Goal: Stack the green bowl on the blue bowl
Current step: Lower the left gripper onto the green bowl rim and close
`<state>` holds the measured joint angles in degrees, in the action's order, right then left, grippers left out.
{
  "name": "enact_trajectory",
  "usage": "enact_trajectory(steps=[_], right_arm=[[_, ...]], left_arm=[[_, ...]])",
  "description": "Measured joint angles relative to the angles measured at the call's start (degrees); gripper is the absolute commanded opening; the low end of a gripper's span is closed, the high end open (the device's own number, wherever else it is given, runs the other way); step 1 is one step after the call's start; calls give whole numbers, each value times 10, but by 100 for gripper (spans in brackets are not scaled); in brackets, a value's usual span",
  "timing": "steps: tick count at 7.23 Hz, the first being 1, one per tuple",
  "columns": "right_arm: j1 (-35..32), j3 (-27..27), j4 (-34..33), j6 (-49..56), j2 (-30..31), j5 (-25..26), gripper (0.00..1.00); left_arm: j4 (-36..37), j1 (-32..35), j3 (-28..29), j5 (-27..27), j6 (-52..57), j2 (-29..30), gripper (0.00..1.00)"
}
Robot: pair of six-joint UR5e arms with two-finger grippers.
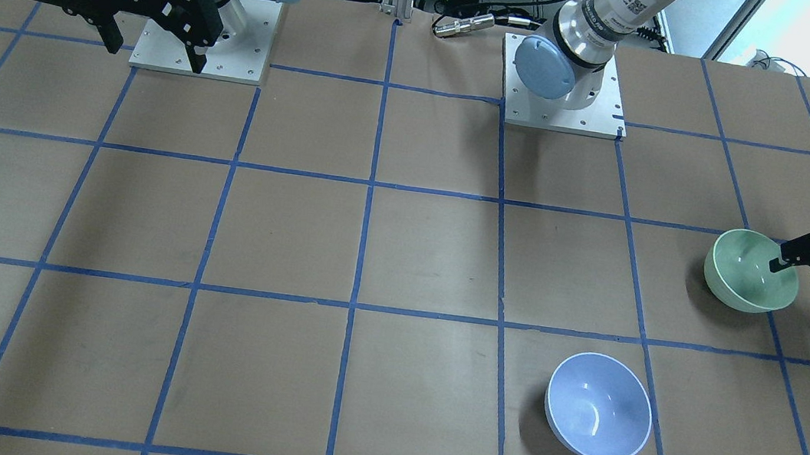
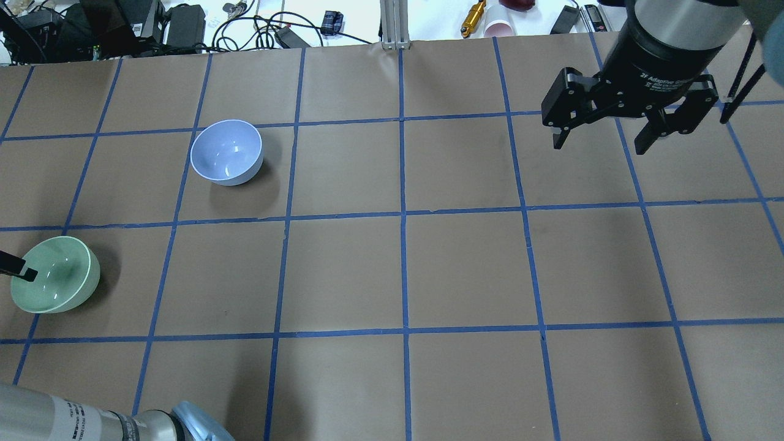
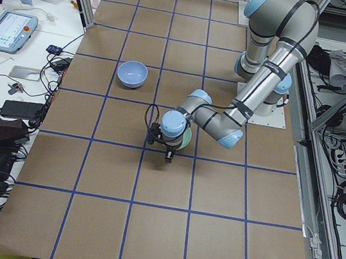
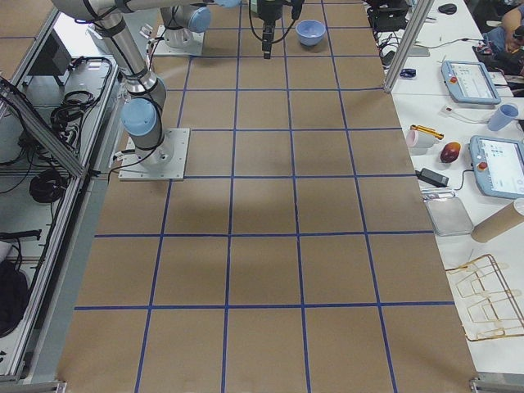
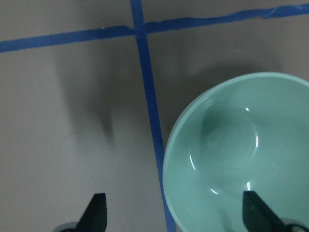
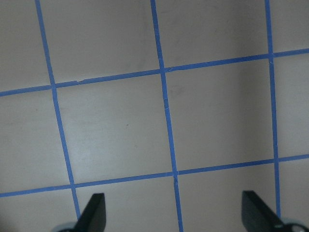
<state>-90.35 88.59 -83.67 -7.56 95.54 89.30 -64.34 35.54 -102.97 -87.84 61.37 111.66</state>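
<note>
green bowl (image 2: 58,278) sits upright at 9 o'clock on the table (image 2: 392,275) in the overhead view, with the blue bowl (image 2: 226,153) well apart at its 1 o'clock. left gripper (image 5: 176,215) is spread wide across the green rim, one finger inside and one outside. right gripper (image 2: 600,146) hangs open too, up at 2 o'clock.

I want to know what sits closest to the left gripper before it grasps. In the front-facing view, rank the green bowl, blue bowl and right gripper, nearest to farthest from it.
From the left gripper:
1. green bowl, right at the fingers, near the view's right edge.
2. blue bowl, lower in the view, on the operators' side.
3. right gripper, far across the table, top left.
</note>
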Motion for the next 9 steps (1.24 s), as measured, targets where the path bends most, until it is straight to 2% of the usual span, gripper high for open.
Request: enact_trajectory(steps=[1,4,6,9], right_arm=[[0,0,0,0,0,0,100],[0,0,1,0,0,0,100],[0,0,1,0,0,0,100],[0,0,0,0,0,0,100]], left_arm=[[1,0,0,6,-5,3,80],[1,5,2,22,-58,17,82],[0,6,1,23,-63,19,96],[0,8,1,22,-61,24,100]])
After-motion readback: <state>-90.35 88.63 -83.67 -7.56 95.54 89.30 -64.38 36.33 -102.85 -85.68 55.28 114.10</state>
